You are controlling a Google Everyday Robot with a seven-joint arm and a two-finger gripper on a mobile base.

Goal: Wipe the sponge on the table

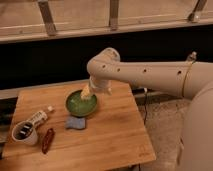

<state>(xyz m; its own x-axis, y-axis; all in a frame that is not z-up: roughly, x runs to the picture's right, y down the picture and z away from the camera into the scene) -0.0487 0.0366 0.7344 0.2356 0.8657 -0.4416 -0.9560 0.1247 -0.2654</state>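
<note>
Since the scene fits a reach-in over the bowl, the notes below hold for that.

- wooden table (117,142): square plank top, everything sits on its left half or near the middle.
- arm (150,75): comes in from the right, elbow high, wrist bent down over the table's back-centre area.
- green bowl (74,108): round, upright, directly under the wrist.
- mug (24,133): near the left edge, well clear of the arm.
- light-blue sponge (76,122): lies flat on the wood, just beside the bowl's near rim; can't tell if it touches it.
- white bottle (39,118): on its side, left of the bowl.
- reddish-brown object (48,140): slim, beside the mug.
- gripper (86,93): hangs over the bowl's back rim, jaws spread wide, nothing visibly between them.

Doing it well, as a judgement: the bowl is the hazard. Fingertips should stay above rim height on any travel across it. The sponge is thin and soft, so any contact wants a vertical approach from the camera side, away from the rim.
</note>
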